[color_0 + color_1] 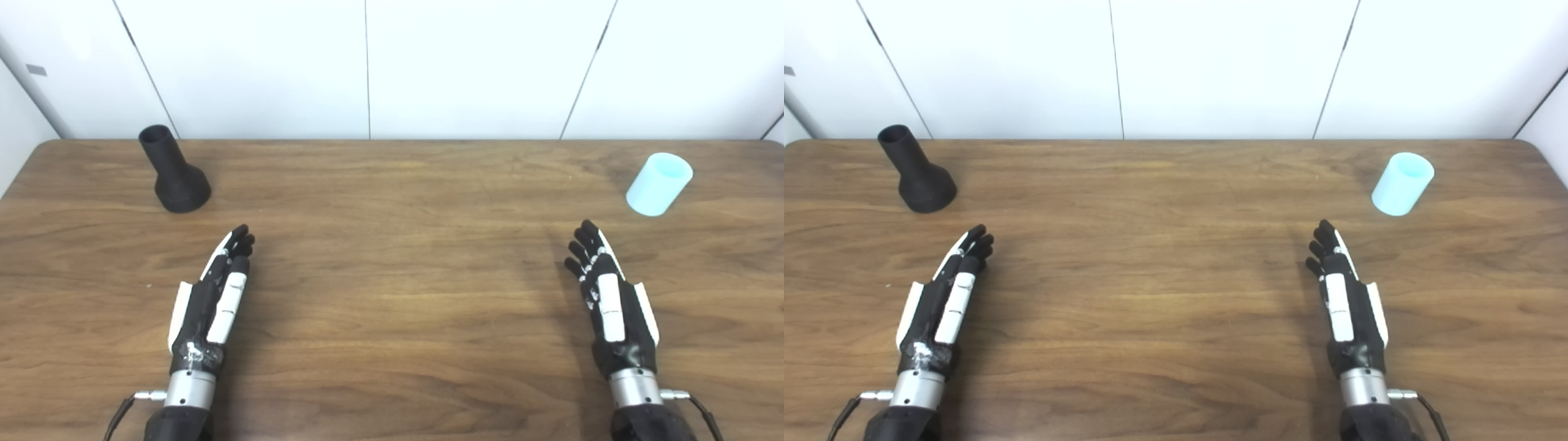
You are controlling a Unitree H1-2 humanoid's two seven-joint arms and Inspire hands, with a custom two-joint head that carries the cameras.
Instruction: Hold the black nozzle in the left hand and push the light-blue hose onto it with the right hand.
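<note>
Black flared plastic nozzle (174,174) stands far left on wooden table (392,306); light-blue cylindrical hose (658,184) far right. Left hand (211,306) and right hand (609,300) empty, fingers extended.

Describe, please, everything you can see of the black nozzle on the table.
The black nozzle is a matte, plastic-looking funnel shape: a wide round base narrowing to a tube with an open, hollow mouth on top. It stands on its base on the wooden table, at the far left near the wall. Neither hand touches it; the left hand lies open, nearer the camera.
</note>
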